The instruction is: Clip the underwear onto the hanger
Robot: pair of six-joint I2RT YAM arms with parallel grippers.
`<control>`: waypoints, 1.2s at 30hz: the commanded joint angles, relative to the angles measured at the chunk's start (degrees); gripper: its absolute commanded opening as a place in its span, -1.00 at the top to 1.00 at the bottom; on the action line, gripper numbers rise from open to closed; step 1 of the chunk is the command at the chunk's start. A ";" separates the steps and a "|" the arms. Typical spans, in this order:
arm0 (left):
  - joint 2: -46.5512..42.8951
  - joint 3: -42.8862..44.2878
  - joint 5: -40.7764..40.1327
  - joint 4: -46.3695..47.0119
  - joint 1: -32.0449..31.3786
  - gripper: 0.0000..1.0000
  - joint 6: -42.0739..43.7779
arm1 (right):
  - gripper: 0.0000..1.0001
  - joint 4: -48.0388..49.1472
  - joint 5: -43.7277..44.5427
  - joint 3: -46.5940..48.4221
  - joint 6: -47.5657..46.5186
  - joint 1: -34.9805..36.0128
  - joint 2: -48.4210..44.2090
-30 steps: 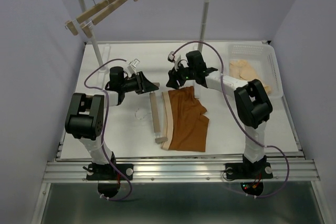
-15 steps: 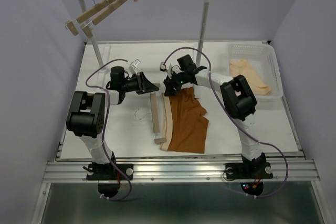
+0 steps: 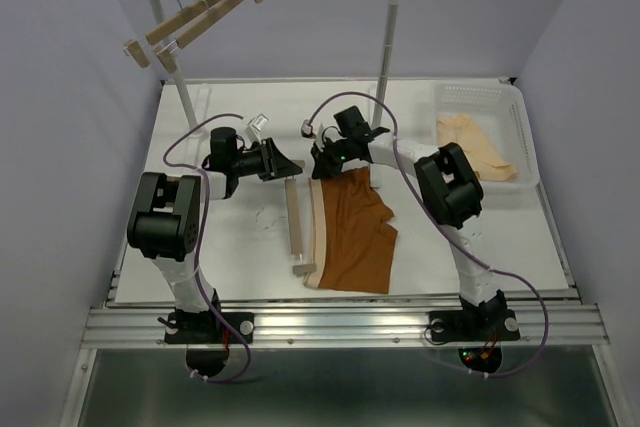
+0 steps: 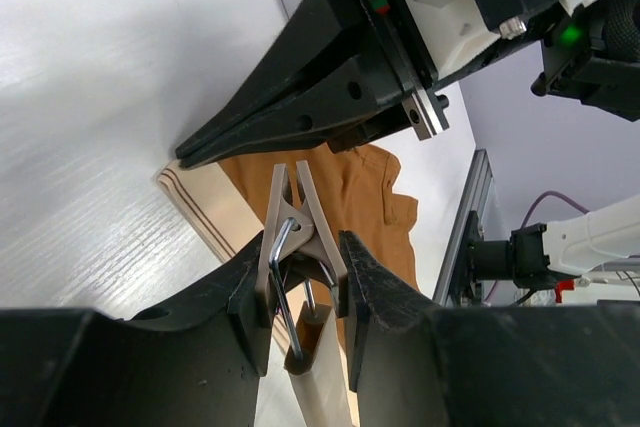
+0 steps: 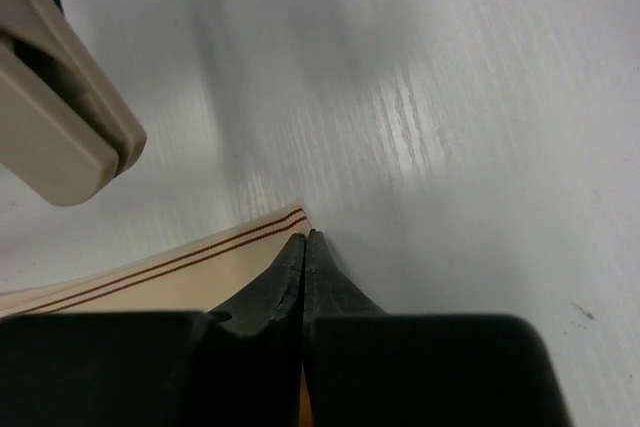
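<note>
Currently hanger (image 3: 293, 219) held with 12 o'clock end up off table (image 3: 230, 247), long axis running 12-to-6 o'clock, far end tipping slightly toward 11. Underwear (image 3: 355, 237) lying just at its 3 o'clock, waistband (image 3: 316, 232) running alongside bar, legs pointing toward 3. Left gripper (image 3: 287, 165) squeezing hanger's 12 o'clock clip (image 4: 298, 232), narrow grip. Right gripper (image 3: 318, 165) sitting at waistband's 12 o'clock corner, jaws fully together; fabric caught or not, cannot tell.

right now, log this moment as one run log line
left end effector: shut on hanger clip | right end effector: shut at underwear waistband corner, grip unclear | step: underwear not yet clipped
</note>
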 commanded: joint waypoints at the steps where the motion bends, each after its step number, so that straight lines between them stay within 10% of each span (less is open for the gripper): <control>1: -0.33 1.93 2.06 1.93 0.19 1.00 2.86 | 0.99 6.23 1.32 -5.84 3.15 0.40 -5.85; 12: -0.42 1.85 4.51 1.93 0.10 1.00 4.09 | 0.99 34.55 18.02 -24.92 24.69 0.40 -21.76; 36: -1.99 0.53 7.68 5.36 -3.41 1.00 4.71 | 0.99 37.65 16.98 -24.84 33.75 0.40 -26.08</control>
